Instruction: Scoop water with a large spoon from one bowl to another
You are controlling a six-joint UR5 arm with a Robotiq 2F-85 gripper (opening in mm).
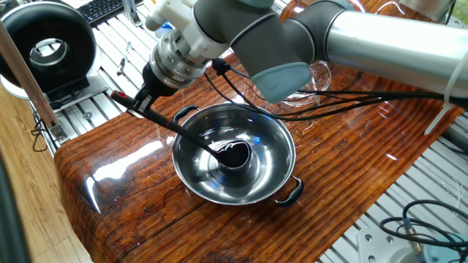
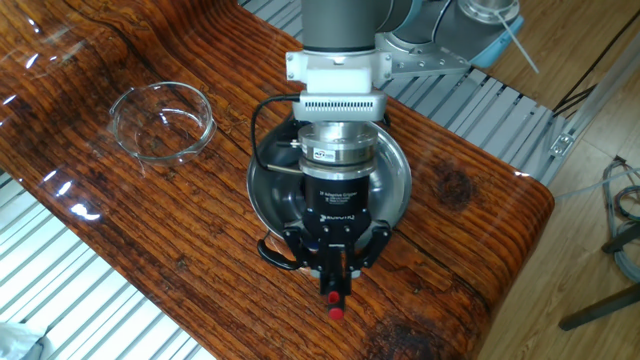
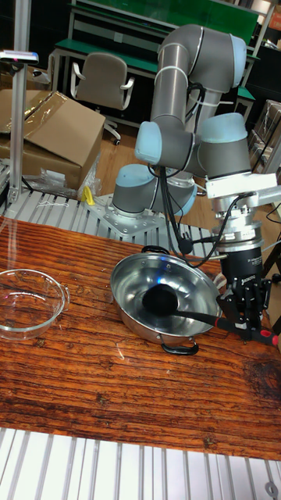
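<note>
gripper [image 3: 243,319] is clamping the large spoon [image 3: 176,307] by its handle end | scoop is sitting low in the steel bowl [image 3: 129,306], probably submerged | handle is running across the rim | glass bowl [image 3: 27,303] is lying well apart

I see a glossy wooden table top [image 1: 110,175] resting on a ribbed metal frame [image 2: 120,300]. At the far left lie a black keyboard [image 1: 99,9] and a round black device [image 1: 47,47]. In the tall fixed view, an office chair [image 3: 101,82] stands behind a cardboard box [image 3: 51,137].
</note>
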